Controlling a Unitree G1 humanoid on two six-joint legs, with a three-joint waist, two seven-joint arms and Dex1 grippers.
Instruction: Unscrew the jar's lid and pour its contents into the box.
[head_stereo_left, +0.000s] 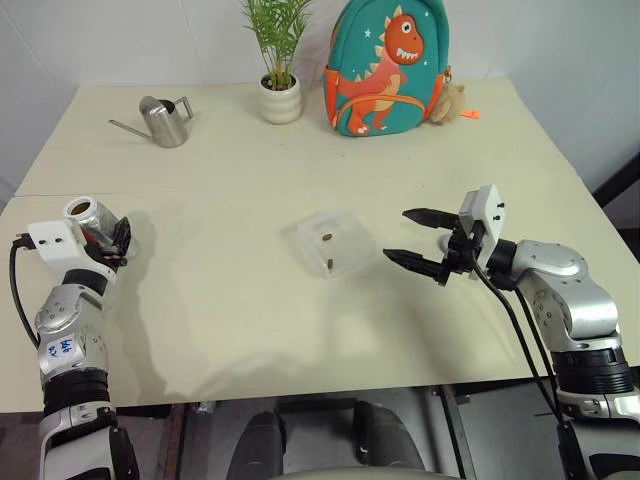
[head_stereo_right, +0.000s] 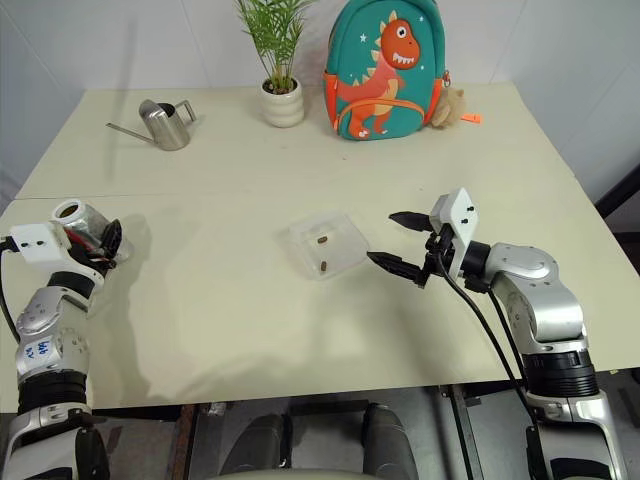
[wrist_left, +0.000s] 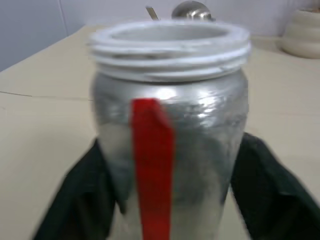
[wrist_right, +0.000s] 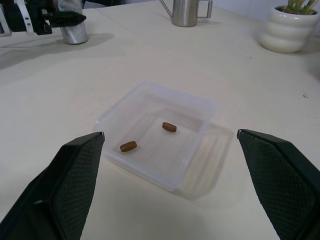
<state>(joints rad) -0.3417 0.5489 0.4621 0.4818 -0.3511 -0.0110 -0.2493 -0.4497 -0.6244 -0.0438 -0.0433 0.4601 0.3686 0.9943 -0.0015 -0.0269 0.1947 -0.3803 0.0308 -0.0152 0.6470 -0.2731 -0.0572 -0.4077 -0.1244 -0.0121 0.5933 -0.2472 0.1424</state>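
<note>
The jar (head_stereo_left: 88, 213) stands upright near the table's left edge, silvery with a red streak (wrist_left: 152, 165), and its white threaded mouth is uncovered. My left gripper (head_stereo_left: 115, 240) is open, one black finger (wrist_left: 75, 200) on each side of the jar. The lid is partly in view on the table, beneath my right gripper. The box (head_stereo_left: 305, 235), a clear shallow tray, sits mid-table with two brown pellets (wrist_right: 169, 127) of the contents inside. My right gripper (head_stereo_left: 397, 233) hovers just right of the box, open and empty, pointing toward it.
A steel watering can (head_stereo_left: 165, 120) stands at the back left. A potted plant (head_stereo_left: 281, 100) and a dinosaur backpack (head_stereo_left: 388, 70) stand at the back middle. A seam runs across the table behind the jar and box.
</note>
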